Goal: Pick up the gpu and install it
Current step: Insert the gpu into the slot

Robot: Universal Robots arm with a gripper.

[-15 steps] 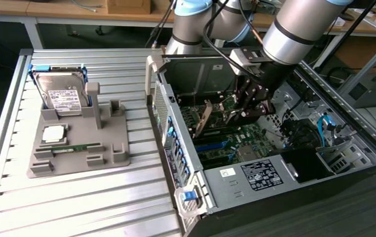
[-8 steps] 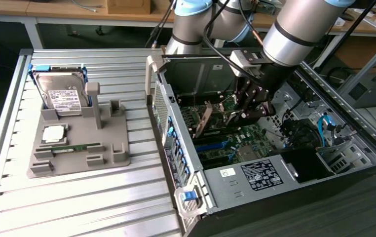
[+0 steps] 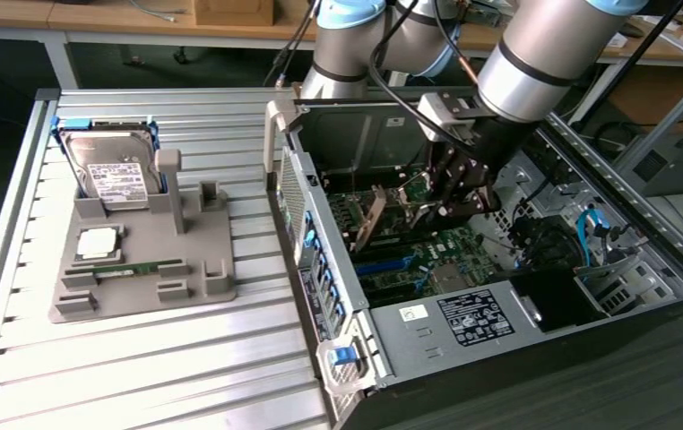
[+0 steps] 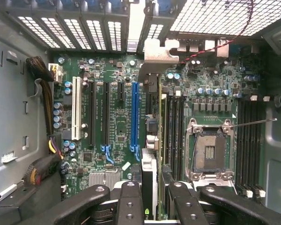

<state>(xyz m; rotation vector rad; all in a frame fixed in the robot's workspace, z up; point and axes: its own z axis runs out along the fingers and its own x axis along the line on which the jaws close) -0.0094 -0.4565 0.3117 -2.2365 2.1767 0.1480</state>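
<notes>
On the exterior view's left, a silver hard drive with white label point(image 3: 116, 170) is seen standing in the grey moulded holder point(image 3: 138, 269). Rightward, inside the open black computer case point(image 3: 628, 269), the black gripper point(image 3: 452, 202) is pinched on the thin dark gpu card with silvery bracket point(image 4: 153, 140), held above the green motherboard point(image 4: 107, 117) beside the blue slot point(image 4: 134, 115). Pick-up is judged done; seating remains.

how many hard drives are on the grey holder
1. The hard drive stands upright in the back slot of the grey holder, at the exterior view's left, beside the open computer case. None seems hidden.
</notes>
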